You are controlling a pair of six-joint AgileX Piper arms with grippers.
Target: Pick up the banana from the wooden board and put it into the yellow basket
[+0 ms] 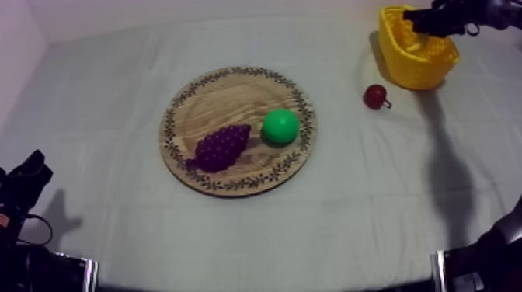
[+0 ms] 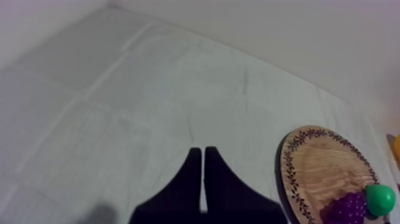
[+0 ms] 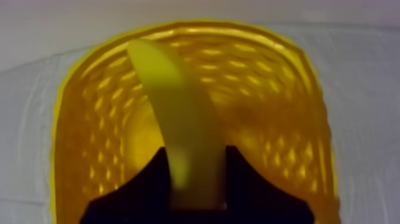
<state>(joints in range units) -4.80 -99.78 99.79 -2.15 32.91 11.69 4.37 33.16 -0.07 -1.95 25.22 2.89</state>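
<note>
You are almost done: your right gripper (image 3: 194,158) holds the banana (image 3: 172,101) tight, right over the yellow basket (image 3: 280,107), so you just need to let it drop in.

no readable text, labels or numbers, none on wooden board (image 1: 225,101), none on yellow basket (image 1: 415,74)

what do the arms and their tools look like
Both tools are black. The left tool has two flat fingers, narrow at the tips and flaring to a broad base. The right tool has the same black fingers with sloped shoulders. The right arm looks dark and blocky from above; I can make out no markings.
</note>
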